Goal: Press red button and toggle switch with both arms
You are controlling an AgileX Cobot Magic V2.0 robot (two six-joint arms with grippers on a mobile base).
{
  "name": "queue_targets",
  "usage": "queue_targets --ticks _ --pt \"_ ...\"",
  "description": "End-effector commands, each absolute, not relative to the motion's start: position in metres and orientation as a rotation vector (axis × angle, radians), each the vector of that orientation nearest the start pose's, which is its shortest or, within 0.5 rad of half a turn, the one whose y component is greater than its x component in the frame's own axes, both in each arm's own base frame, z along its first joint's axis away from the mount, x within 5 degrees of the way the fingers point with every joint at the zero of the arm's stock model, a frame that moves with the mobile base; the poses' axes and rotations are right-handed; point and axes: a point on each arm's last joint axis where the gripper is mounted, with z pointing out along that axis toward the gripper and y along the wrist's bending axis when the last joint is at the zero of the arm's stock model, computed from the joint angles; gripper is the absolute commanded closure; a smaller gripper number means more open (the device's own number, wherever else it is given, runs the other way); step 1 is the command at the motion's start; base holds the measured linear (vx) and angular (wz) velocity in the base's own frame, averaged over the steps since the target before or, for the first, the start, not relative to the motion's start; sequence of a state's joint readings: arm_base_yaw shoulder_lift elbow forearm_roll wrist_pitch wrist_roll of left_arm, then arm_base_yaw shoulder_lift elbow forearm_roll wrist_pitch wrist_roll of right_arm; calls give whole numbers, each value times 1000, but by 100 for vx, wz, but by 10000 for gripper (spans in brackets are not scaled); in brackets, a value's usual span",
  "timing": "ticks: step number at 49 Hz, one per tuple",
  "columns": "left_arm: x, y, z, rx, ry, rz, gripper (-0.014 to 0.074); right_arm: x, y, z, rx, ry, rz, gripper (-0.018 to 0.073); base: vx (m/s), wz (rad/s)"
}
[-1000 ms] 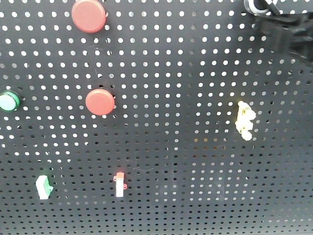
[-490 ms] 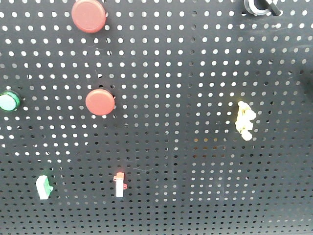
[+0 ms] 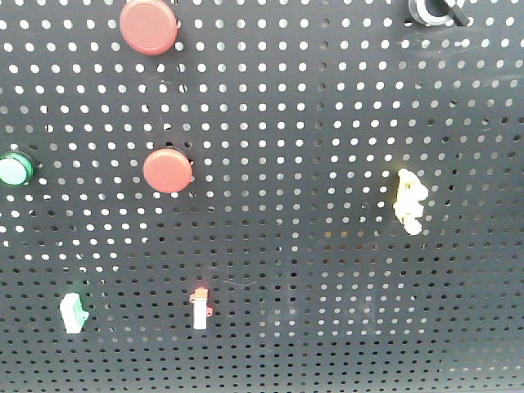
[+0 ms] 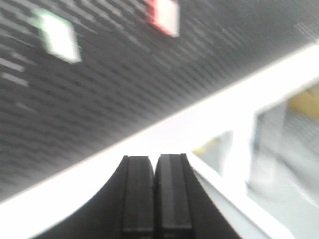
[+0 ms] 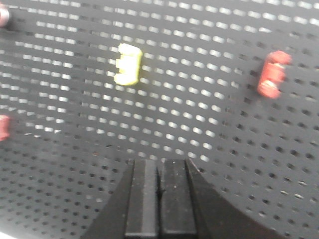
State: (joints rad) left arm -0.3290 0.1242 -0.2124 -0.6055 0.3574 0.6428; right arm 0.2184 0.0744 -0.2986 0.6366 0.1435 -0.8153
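**Headcount, left to right**

Black pegboard (image 3: 327, 327) fills the whole front view, and neither arm shows in it.

- **Far left:** one green button (image 3: 15, 169), cut by the frame edge. Lower down and a bit further in is one green-and-white switch (image 3: 72, 313).
- **Red buttons:** two, stacked in a column. The upper red button (image 3: 148, 26) is clipped by the top edge. The lower red button (image 3: 168, 170) is fully in view around mid-height.
- **Toggle:** one red-and-white toggle switch (image 3: 200, 308), just right of that column and low down.
- **Right side:** a wide stretch of bare holes, then one yellow switch (image 3: 409, 201). One black knob (image 3: 438, 10) is cropped at the top right corner.

That makes seven fittings, all well apart, with the biggest open patch in the middle and along the bottom right.

The left wrist view is pretty blurry. The left gripper (image 4: 155, 199) has its fingers pressed flat together with nothing between them. A white border strip (image 4: 199, 119) runs diagonally between it and the two low switches, which sit far off at the top of that frame.

In the right wrist view, the right gripper (image 5: 160, 204) is clamped flat too, and empty. It points at bare pegboard, touching nothing. The yellow switch sits up and to the left of it. A blurred red fitting (image 5: 271, 73) sits off to the right, and I can't tell which one that is.
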Motion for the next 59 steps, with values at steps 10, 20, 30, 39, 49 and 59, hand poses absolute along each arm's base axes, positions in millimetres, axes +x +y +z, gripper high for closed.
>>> queue_targets --ticks 10,20,30,39,49,59 --pt "50 -33 264 408 1569 -366 594 42 14 300 -305 1313 72 562 0 0" --pt "50 -33 264 408 1569 -366 594 42 15 300 -308 1316 74 562 0 0" --pt "50 -32 261 406 1574 -363 594 42 15 300 -308 1316 74 562 0 0" --pt "50 -25 241 473 1575 -149 594 42 15 300 -308 1316 74 562 0 0" --pt "52 -13 203 229 1560 -117 594 42 15 300 -308 1316 74 562 0 0" --pt "56 -10 188 176 1568 -107 594 42 15 300 -308 1316 74 562 0 0"
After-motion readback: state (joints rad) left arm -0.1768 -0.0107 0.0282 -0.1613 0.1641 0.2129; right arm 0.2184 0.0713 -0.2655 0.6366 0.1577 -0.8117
